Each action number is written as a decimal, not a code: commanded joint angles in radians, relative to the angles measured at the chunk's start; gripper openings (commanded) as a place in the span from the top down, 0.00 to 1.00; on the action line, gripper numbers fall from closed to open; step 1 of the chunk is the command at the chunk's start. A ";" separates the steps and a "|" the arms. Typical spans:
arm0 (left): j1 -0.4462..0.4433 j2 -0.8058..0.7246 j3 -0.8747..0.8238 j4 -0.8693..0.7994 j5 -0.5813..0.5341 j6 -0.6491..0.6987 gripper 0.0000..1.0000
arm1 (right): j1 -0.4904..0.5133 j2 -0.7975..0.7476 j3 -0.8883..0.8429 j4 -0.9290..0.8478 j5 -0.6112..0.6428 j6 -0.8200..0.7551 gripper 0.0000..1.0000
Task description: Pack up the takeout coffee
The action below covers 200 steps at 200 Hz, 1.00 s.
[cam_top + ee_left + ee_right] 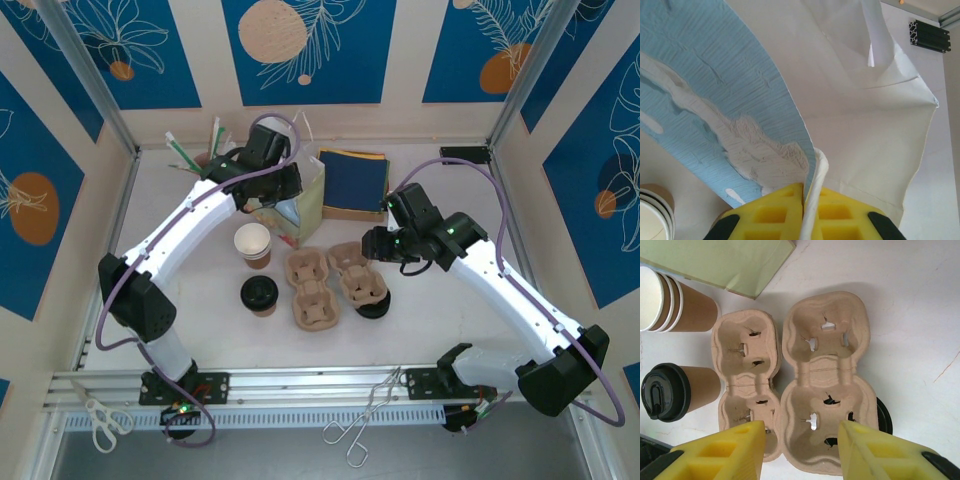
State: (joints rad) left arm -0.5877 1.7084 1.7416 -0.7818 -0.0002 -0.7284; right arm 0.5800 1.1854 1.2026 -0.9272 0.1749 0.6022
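Left gripper [805,202] pinches the bag's white handle [818,170]; right gripper [799,440] hangs open over a cup carrier [827,360].

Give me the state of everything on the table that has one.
Takeout coffee, lid on, upright, unpacked.
Nested cups, no lid.
Carrier beside coffee, empty.
Other carrier, empty.
Paper bag, standing, handle pinched.
Left tool, shut on bag handle.
Right tool, open, empty.

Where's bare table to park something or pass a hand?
Free: strip between the carriers and the near rail; table right of the navy stack. Crowded: lidded cup, open cup, carriers and bag bunch mid-table.
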 commanded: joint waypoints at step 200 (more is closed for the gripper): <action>0.000 -0.218 -0.134 0.021 0.012 0.068 0.26 | 0.041 0.457 0.048 0.002 -0.019 -0.095 0.46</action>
State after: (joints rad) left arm -0.5873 1.5402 1.6371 -0.7811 0.0002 -0.6781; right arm 0.6151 1.6150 1.2098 -0.8970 0.1463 0.5297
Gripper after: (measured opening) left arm 0.737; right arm 0.534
